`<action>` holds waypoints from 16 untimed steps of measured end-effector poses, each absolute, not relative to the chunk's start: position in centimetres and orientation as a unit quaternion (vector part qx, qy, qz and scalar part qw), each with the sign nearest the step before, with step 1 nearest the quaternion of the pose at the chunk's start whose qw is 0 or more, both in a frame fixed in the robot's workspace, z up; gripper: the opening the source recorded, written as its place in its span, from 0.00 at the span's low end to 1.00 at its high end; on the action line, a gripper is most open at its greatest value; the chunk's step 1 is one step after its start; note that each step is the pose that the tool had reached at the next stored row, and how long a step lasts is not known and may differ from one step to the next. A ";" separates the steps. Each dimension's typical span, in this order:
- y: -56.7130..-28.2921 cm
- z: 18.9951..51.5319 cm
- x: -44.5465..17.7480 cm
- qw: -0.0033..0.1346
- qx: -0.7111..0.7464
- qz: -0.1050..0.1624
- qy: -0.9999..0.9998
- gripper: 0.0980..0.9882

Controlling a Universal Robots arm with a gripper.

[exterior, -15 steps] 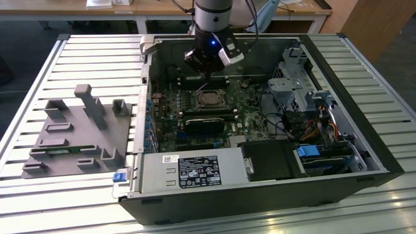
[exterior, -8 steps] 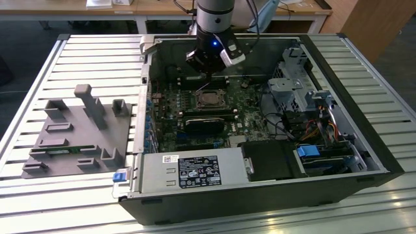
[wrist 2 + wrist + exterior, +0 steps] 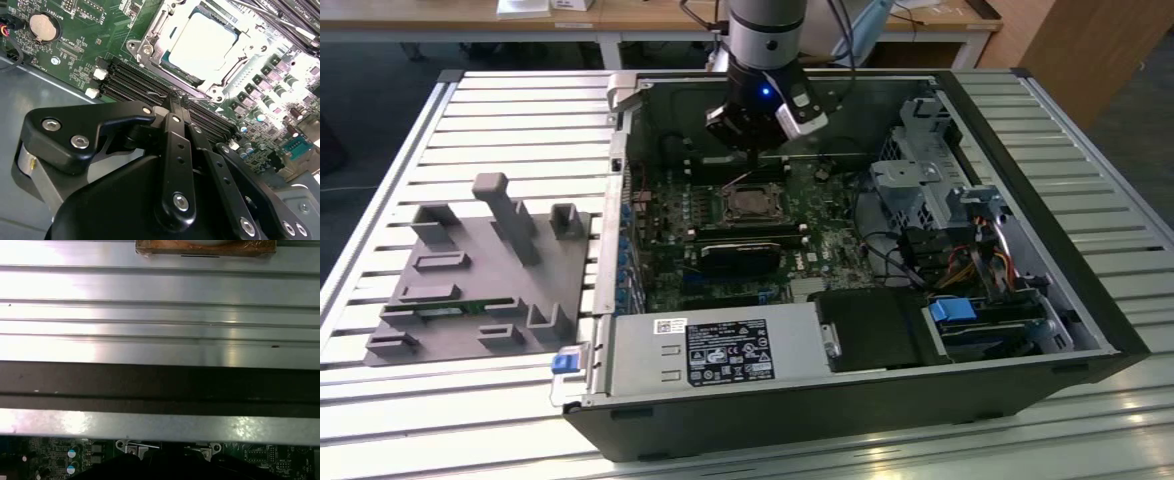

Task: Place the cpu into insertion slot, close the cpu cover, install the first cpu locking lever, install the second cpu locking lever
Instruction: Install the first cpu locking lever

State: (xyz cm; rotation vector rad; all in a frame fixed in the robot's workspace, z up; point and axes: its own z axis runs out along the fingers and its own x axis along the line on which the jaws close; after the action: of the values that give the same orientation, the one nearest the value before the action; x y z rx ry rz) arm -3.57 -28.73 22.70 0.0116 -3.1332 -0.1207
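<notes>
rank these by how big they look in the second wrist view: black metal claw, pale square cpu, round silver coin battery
1. black metal claw (nearest the camera, so inflated)
2. pale square cpu
3. round silver coin battery

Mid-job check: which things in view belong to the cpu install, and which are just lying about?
Job:
- pincer
- cpu
- cpu cover, framing the cpu

Lying about:
- coin battery
- memory slots
- grey fixture tray
- power supply
- black card

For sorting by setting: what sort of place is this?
Probably a robotics lab bench: an open computer case on a slatted metal table, a grey parts holder beside it, wooden desks behind.
</notes>
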 end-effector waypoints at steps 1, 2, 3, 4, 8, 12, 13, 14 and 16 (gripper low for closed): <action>-28.7 22.7 -3.5 0.003 0.004 -0.038 -0.999 0.01; -28.7 22.6 -3.5 0.003 0.004 -0.038 -0.999 0.01; -28.7 22.6 -3.5 0.003 0.004 -0.038 -0.999 0.01; -28.7 22.6 -3.4 0.003 0.004 -0.038 -0.999 0.01; -28.7 22.5 -3.3 0.003 0.004 -0.038 -0.999 0.01; -28.7 22.4 -3.2 0.003 0.004 -0.039 -0.999 0.01; -28.7 22.3 -3.2 0.003 0.004 -0.039 -0.999 0.01; -28.7 22.3 -3.2 0.003 0.004 -0.038 -0.999 0.01; -28.7 22.3 -3.1 0.003 0.004 -0.038 -0.999 0.01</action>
State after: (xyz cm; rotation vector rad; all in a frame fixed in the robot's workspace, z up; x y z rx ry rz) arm -3.12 -28.73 22.28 0.0116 -3.1332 -0.1204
